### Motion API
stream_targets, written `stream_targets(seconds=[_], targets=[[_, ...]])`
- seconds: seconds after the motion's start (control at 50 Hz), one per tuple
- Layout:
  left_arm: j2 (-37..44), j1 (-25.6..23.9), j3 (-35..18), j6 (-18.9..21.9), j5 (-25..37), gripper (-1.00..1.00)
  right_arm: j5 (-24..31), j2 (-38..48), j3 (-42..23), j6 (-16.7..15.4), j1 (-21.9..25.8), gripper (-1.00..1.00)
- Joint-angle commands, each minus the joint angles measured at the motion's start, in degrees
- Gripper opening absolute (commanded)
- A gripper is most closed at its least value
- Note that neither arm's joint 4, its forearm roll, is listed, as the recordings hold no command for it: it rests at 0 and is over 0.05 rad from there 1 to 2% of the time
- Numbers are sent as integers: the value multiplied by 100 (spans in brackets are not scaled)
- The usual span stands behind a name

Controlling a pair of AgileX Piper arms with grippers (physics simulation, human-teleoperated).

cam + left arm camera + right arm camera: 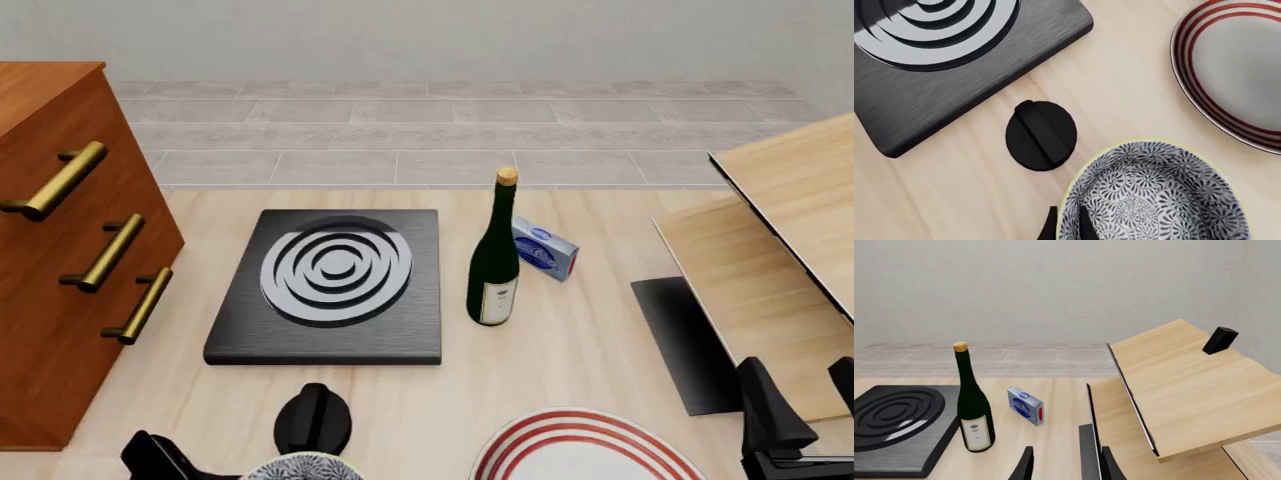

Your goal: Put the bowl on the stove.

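The bowl (pixel 1154 195), patterned grey and white with a pale rim, fills the near part of the left wrist view; only its rim (pixel 304 467) shows at the bottom edge of the front view. My left gripper (pixel 1067 212) is shut on the bowl's rim, one finger inside and one outside. I cannot tell whether the bowl is off the table. The stove (pixel 334 290), a black slab with grey rings, lies ahead of the bowl (pixel 927 75). My right gripper (pixel 801 405) stands open and holds nothing at the front right (pixel 1067 465).
A black knob (pixel 314 420) sits between bowl and stove. A red-ringed plate (pixel 581 450) lies right of the bowl. A wine bottle (pixel 494 260) and a blue box (pixel 545 248) stand right of the stove. There are drawers (pixel 67 250) left, wooden shelves (pixel 787 230) and a black mat (pixel 687 340) right.
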Motion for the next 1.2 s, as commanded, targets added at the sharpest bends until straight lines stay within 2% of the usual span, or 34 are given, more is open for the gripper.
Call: stream_targets(seconds=[0.02, 0.1, 0.12, 0.16, 0.18, 0.2, 0.24, 0.26, 0.28, 0.32, 0.36, 0.38, 0.42, 0.52, 0.56, 0.66, 0.68, 0.86, 0.9, 0.94, 0.98, 1.02, 1.1, 1.12, 1.16, 1.2], targets=[[-405, -67, -278, 177, 459, -100, 0, 0, 0, 0, 0, 100], [-806, 39, -521, 191, 919, -100, 0, 0, 0, -1, 0, 100], [-1010, 176, -542, 299, 1073, -100, 0, 1, 0, 1, 0, 100], [-977, 80, -623, 226, 1139, -100, 0, 1, 0, 1, 1, 100], [-1301, 178, -708, 347, 1401, -100, 0, 1, 0, 1, 1, 100], [-1265, 84, -808, 257, 1481, -100, 0, 0, 0, -1, 0, 100], [-1565, 259, -895, 434, 1719, -100, 0, -1, 0, 0, 0, 100], [-1442, 201, -951, 345, 1698, -100, 0, 0, 0, 0, 0, 100], [-1765, 361, -1031, 469, 1912, -100, 0, 2, 0, -4, -1, 100], [-1780, 244, -1154, 385, 2016, -100, 0, 1, 0, -1, 0, 100], [-1972, 400, -1289, 397, 2187, -100, 0, 0, 0, 1, 0, 100], [-2124, 650, -1323, 496, 2274, -100, 0, -1, 0, -1, 1, 100], [-2080, 597, -1355, 417, 2263, -100, 0, 0, 0, 0, -1, 100], [-2169, 861, -1388, 588, 2290, -100, 0, 1, 0, 0, 0, 100], [-2240, 1039, -1574, 587, 2390, -100, 0, 0, 0, -1, 1, 100], [-2236, 1051, -1615, 548, 2407, -100, 0, 0, 0, -1, 1, 100], [-2249, 1194, -1797, 560, 2450, -100, 0, -1, 0, 0, 1, 100], [-2107, 1419, -2354, 22, 2372, -100, 0, 1, 0, 0, 0, 100], [-1985, 1497, -2517, -266, 2312, -100, 0, 0, 0, 0, 0, 100], [-1897, 1616, -2631, -276, 2289, -100, 0, 0, 0, 0, -1, 100], [-1772, 1559, -2759, -468, 2243, -100, 0, 0, 0, 0, 0, 100], [-1659, 1703, -2913, -640, 2146, -100, 0, 0, 0, -1, 0, 100], [-1584, 1632, -3014, -615, 2135, -100, 0, 2, 0, -1, 1, 100], [-1615, 1777, -3066, -546, 2130, -100, 0, 0, 0, 0, -1, 100], [-1545, 1690, -3106, -588, 2167, -100, 0, 0, 0, 0, 0, 100], [-1502, 1812, -3190, -543, 2179, -100, 0, 1, 0, -2, 1, 100]])
